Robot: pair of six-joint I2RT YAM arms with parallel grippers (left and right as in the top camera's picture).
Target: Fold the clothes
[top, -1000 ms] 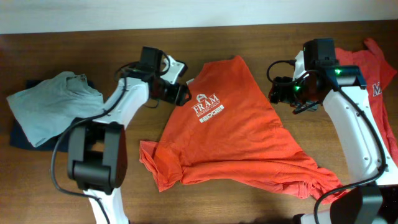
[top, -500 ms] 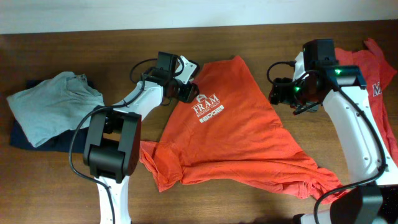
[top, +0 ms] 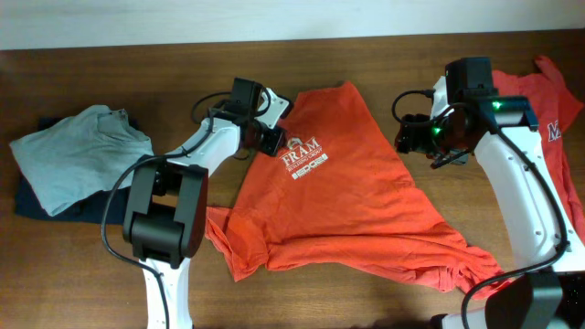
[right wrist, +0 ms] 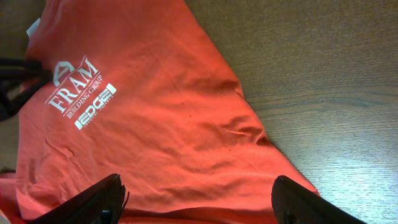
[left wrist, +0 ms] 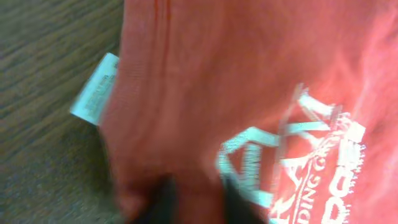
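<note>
One orange-red heathered T-shirt (top: 347,201) is spread flat. The left gripper (top: 271,139) is closing at the shirt's edge; the right gripper (right wrist: 198,193) is held apart.

Dark brown wood-grain table (top: 82,274) sitting under soft, even indoor light.

The table is filling nearly the whole overhead view, its grain running left to right in long darker streaks and its surface giving off a dull sheen. Along the far edge a pale off-white strip (top: 183,18) is showing beyond the wood; whether it is wall or floor cannot be told. In the right wrist view the light is pooling as a whitish patch of glare (right wrist: 367,186) at lower right, the fine grain standing out sharply around it. In the left wrist view the wood is looking blurred and greyer.
</note>
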